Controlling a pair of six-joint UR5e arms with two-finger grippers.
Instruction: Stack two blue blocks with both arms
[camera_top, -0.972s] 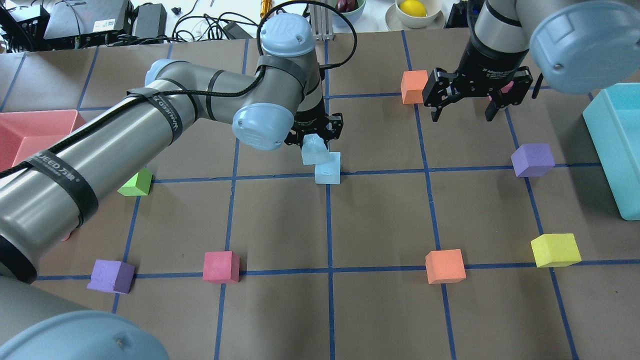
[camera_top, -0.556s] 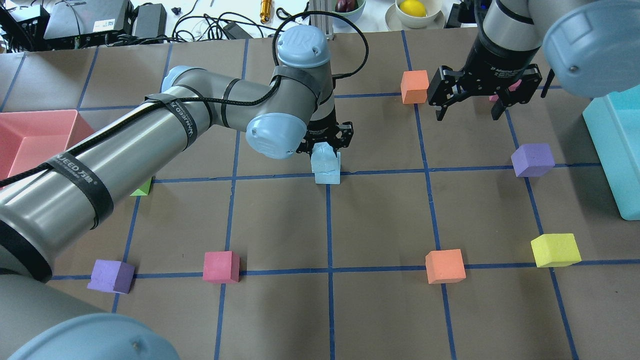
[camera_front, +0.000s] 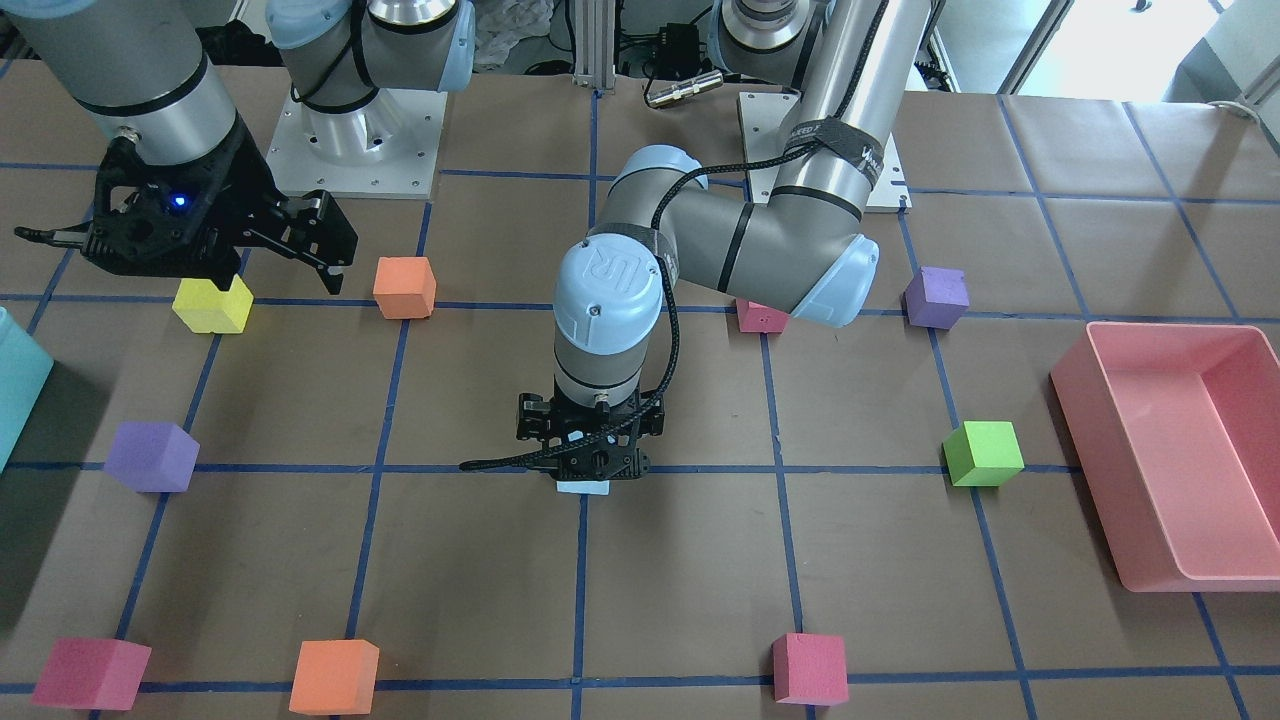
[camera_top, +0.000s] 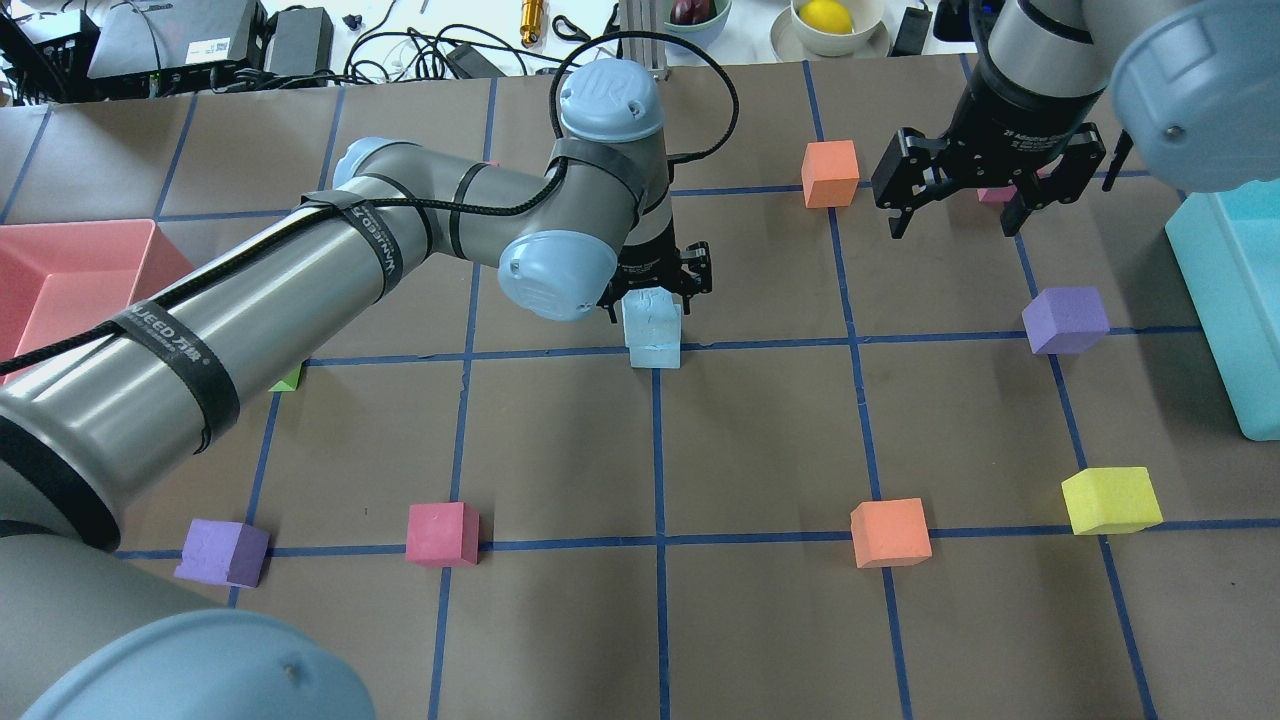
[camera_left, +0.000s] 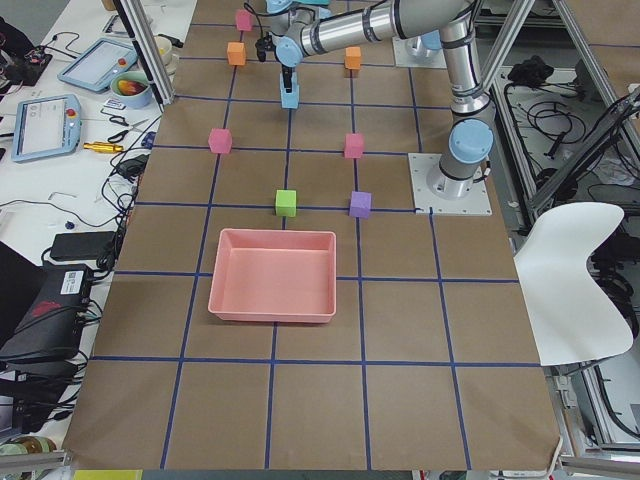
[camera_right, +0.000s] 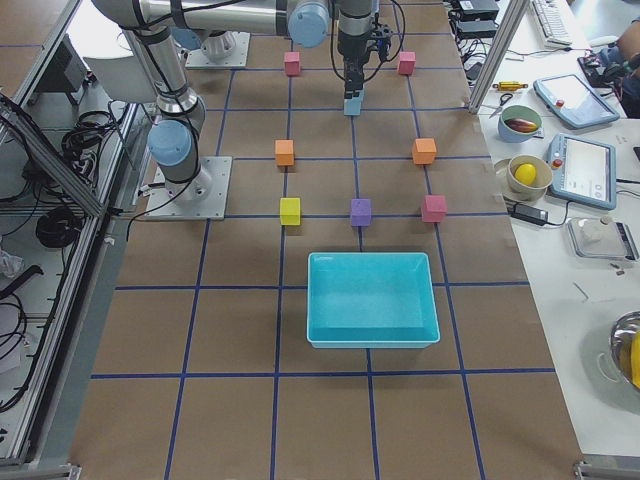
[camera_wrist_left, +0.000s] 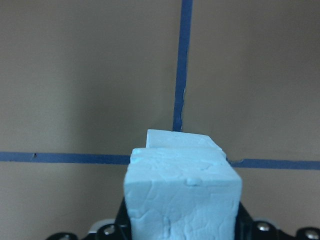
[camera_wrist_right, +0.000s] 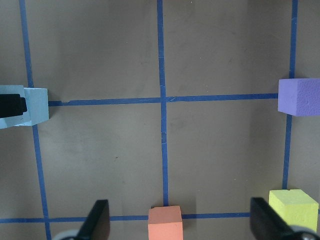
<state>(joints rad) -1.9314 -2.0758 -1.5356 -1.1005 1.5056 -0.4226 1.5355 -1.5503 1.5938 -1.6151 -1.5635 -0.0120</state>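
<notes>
My left gripper (camera_top: 652, 298) is opening around a pale blue block (camera_top: 650, 316) right above the second blue block (camera_top: 656, 353), which rests on a tape crossing at mid table. The upper block looks roughly lined up with the lower one; I cannot tell whether they touch. In the left wrist view the upper block (camera_wrist_left: 182, 195) fills the foreground and the lower block's (camera_wrist_left: 177, 139) far edge peeks out behind it. In the front view the left gripper (camera_front: 585, 470) hides all but a blue sliver. My right gripper (camera_top: 953, 228) hangs open and empty, far right.
An orange cube (camera_top: 830, 172) and a purple cube (camera_top: 1065, 320) lie near the right gripper. A teal bin (camera_top: 1235, 290) is at the right edge, a pink bin (camera_top: 60, 270) at the left. Yellow (camera_top: 1110, 498), orange (camera_top: 890, 532), red (camera_top: 442, 533) and purple (camera_top: 222, 552) cubes line the near row.
My left gripper carried the tilted blue block rightward and set it upright over the other blue block. My right gripper drifted a little right and farther away, still open.
</notes>
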